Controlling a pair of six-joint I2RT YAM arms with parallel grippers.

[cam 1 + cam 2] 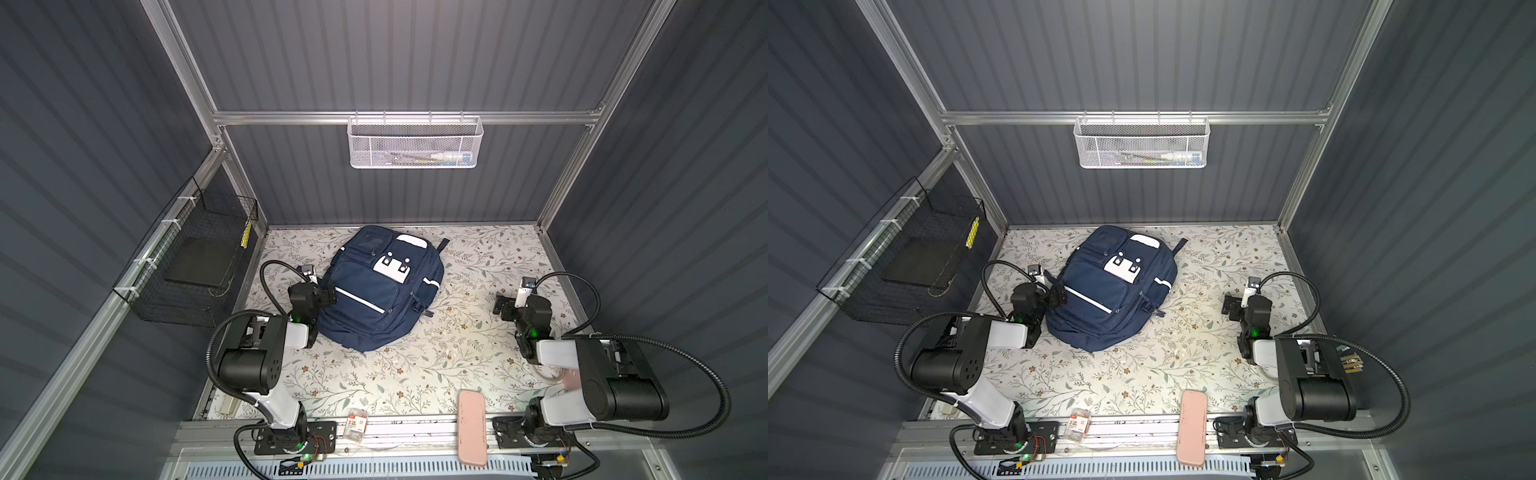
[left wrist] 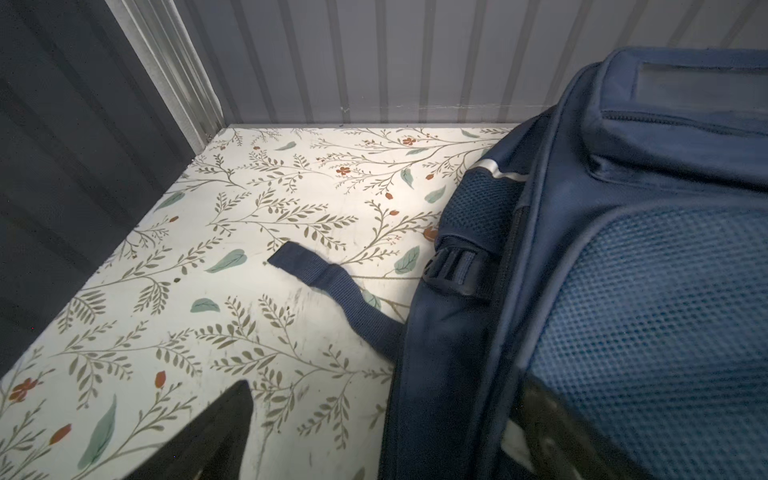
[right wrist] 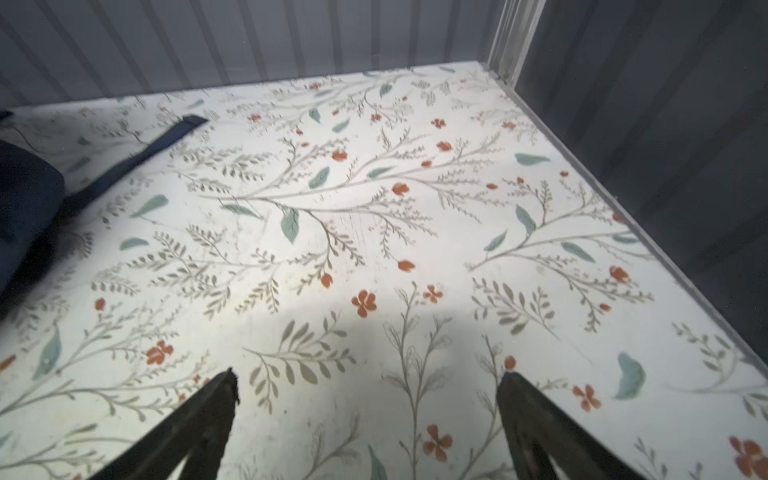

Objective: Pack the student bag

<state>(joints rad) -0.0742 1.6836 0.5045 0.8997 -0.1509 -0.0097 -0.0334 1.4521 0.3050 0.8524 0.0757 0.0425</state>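
A: Bag (image 1: 376, 291) lies flat mid-surface (image 1: 415, 374), front up, zips look shut from the top views. Packed already or not, can't tell.

B: Grippers?

A: Left gripper (image 1: 330, 296) is right at the bag's left side, w/ one finger (image 2: 208, 436) over the surface and the other against the mesh pocket. Holding fabric or not, can't tell. Right gripper (image 3: 365, 415) is spread wide, holding nothing, well apart from the bag.

B: Loose stuff?

A: Pink case (image 1: 472, 428) and a small packet (image 1: 356, 424) on the front rail, plus bits in the white basket (image 1: 413, 143).

B: Risks?

A: Probably the strap (image 2: 332, 291) beside the left gripper: it could snag and drag the bag. Soft fabric may also slip from a shallow pinch.
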